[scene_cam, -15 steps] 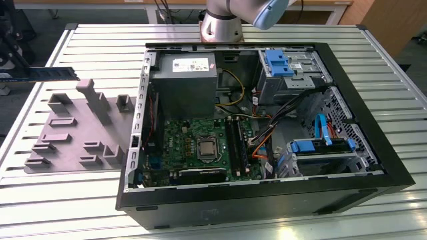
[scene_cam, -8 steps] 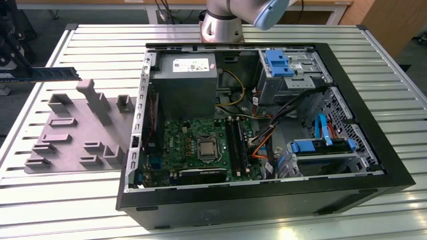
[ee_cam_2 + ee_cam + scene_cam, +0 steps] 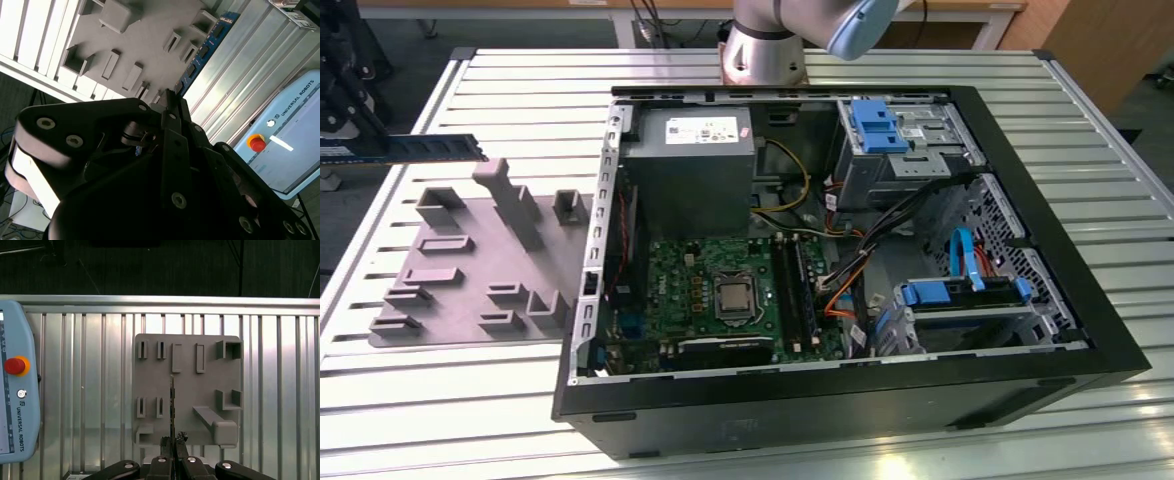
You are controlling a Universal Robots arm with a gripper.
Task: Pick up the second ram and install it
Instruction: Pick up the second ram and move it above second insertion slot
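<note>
The black two-finger gripper is clamped near the middle of the second ram — a thin, dark blue-green circuit-board stick with black chips. The stick juts straight out from between the fingertips and is seen edge-on in the first wrist view. It hangs in the air over the grey moulded fixture plate, at the exterior view's left of the open black computer case — well apart from it, above the ribbed metal table.

ribbed metal table carries a grey slotted fixture plate, lying flat. open black computer case lies just beside the plate, on the exterior view's right.
</note>
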